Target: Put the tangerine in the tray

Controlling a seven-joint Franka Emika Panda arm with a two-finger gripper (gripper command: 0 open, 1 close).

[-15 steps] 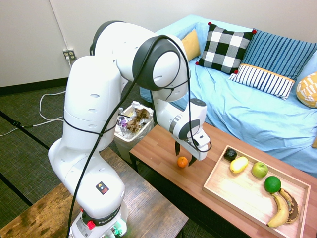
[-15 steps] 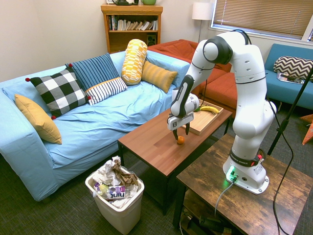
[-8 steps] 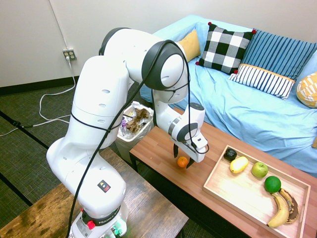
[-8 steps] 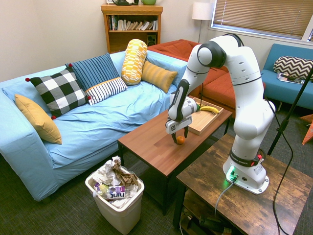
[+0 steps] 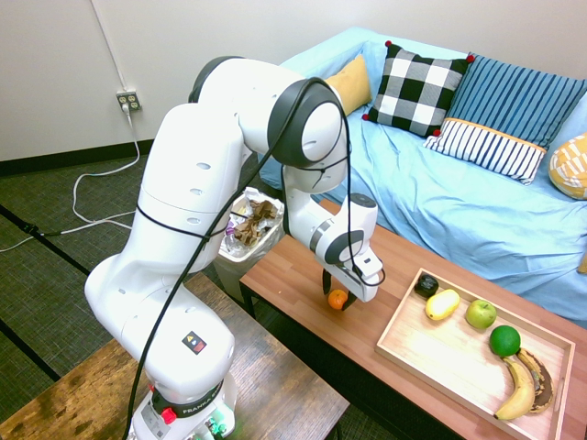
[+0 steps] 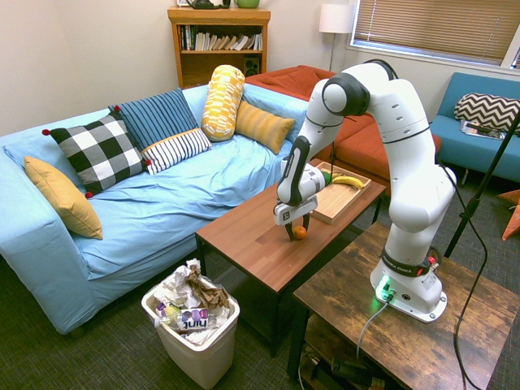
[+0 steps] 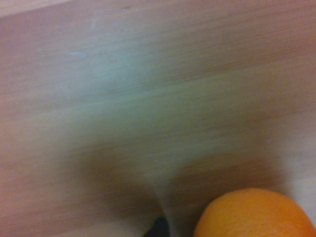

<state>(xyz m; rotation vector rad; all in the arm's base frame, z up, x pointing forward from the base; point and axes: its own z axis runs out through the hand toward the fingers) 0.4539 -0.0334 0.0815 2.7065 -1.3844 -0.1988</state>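
The tangerine point(image 5: 338, 298) point(image 6: 300, 232), small and bright orange, sits on the reddish-brown coffee table point(image 5: 293, 266) near its front edge. My gripper point(image 5: 337, 303) point(image 6: 297, 236) is lowered over it and open, with one dark finger on each side of the fruit. The wrist view shows the tangerine point(image 7: 254, 215) close up and blurred against the wood. The light wood tray point(image 5: 440, 353) point(image 6: 338, 207) lies at the other end of the same table, well away from the gripper.
The tray holds a lemon point(image 5: 442, 303), green apple point(image 5: 480, 313), lime point(image 5: 504, 341), banana point(image 5: 519, 390) and a dark item point(image 5: 426, 285). A full trash bin point(image 6: 192, 321) stands beside the table's end. A blue sofa point(image 5: 477, 202) runs behind it.
The arm has lowered the gripper from just above the tangerine down around it. The tangerine has stayed in place on the table.
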